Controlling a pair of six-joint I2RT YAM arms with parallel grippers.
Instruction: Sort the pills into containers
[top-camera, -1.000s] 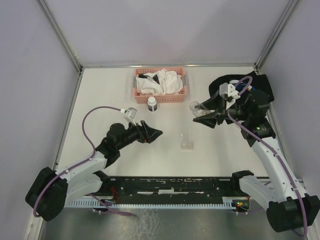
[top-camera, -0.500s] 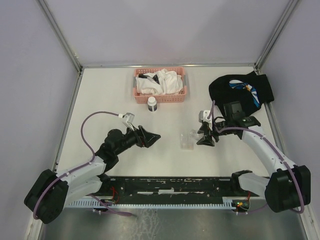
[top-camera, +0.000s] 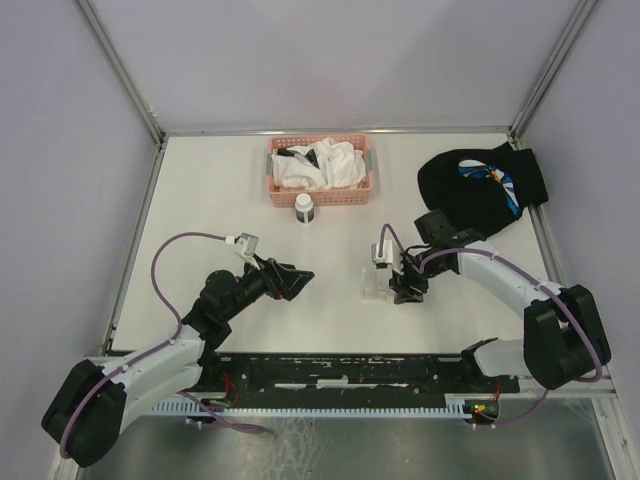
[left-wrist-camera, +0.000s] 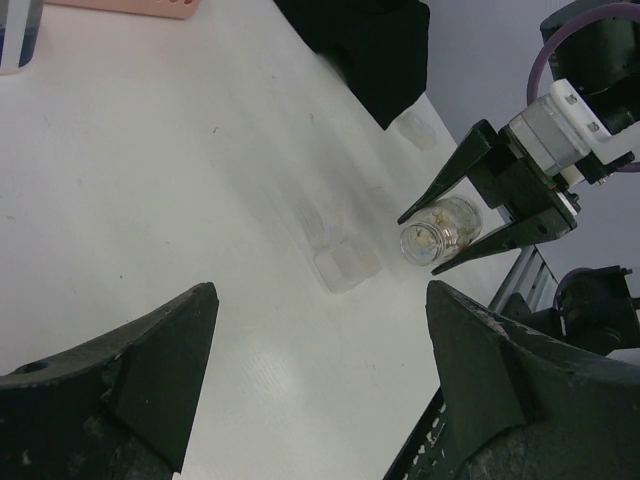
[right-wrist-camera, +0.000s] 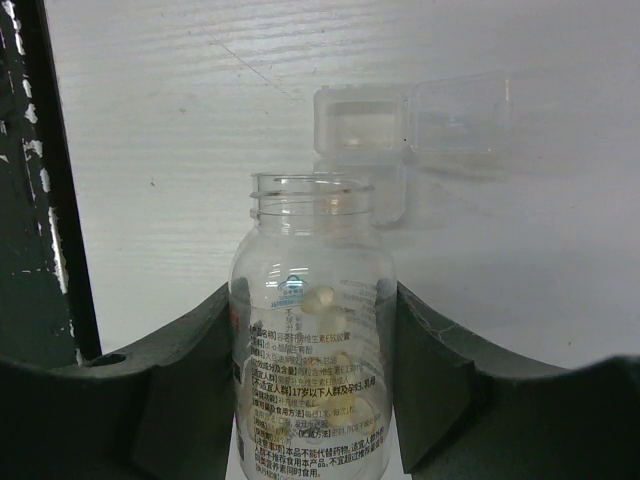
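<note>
Altogether: one container, two bottles, one basket.

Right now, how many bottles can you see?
2. A clear uncapped bottle in the right gripper; a white-capped bottle standing near-side of the pink basket. Cloths there could hide more.

White surface, walled on three sides. Far centre: pink basket holding white cloths. Just in front of it a small bottle with a white cap, upright, apart from the basket. Far right: black mitten lying flat, with a coloured patch on it. Near centre: clear box, small, lid flipped open, well apart from the basket. Small whitish cap-like piece just beside the mitten's edge.
</note>
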